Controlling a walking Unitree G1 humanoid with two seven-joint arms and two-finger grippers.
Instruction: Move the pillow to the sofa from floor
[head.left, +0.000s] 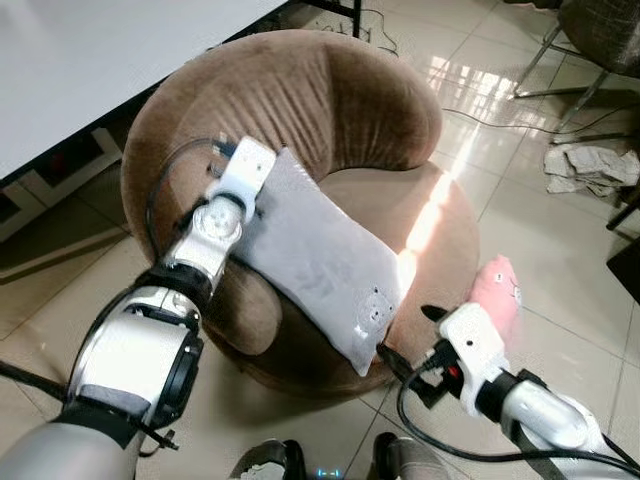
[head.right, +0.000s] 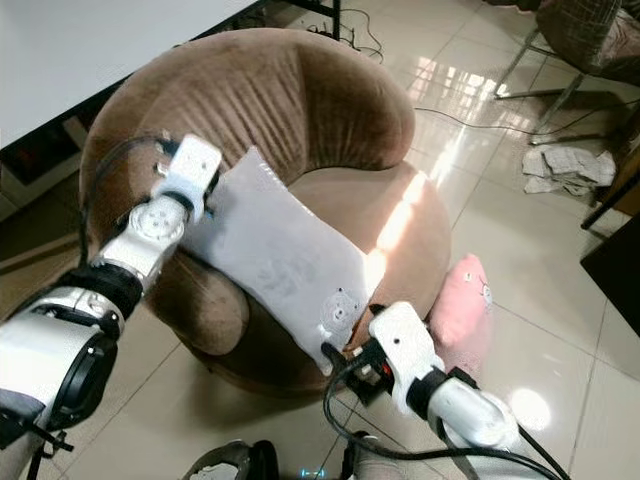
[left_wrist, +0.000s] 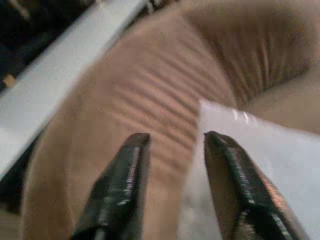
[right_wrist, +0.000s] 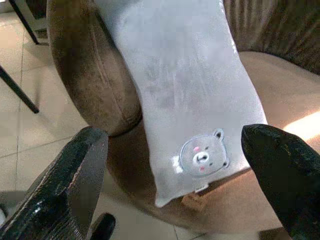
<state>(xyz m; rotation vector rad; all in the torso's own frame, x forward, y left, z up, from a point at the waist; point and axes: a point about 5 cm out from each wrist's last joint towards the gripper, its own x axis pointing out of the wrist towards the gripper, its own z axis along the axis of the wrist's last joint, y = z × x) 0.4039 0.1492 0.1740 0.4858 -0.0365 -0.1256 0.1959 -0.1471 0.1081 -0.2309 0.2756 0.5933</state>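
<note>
Glossy tiled floor (head.left: 560, 260); round brown sofa (head.left: 300, 100) carrying grey bear pillow (head.left: 320, 255); pink pillow (head.left: 497, 290) beside it. Left gripper (left_wrist: 172, 150) jaws parted at pillow's corner; right gripper (right_wrist: 172, 150) jaws wide apart

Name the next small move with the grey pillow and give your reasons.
Probably draw the left pincer back off the grey pillow. The pillow already lies across the brown sofa, its bear corner overhanging the front edge. Both pincers look open; the right pincer hangs apart from it.
</note>
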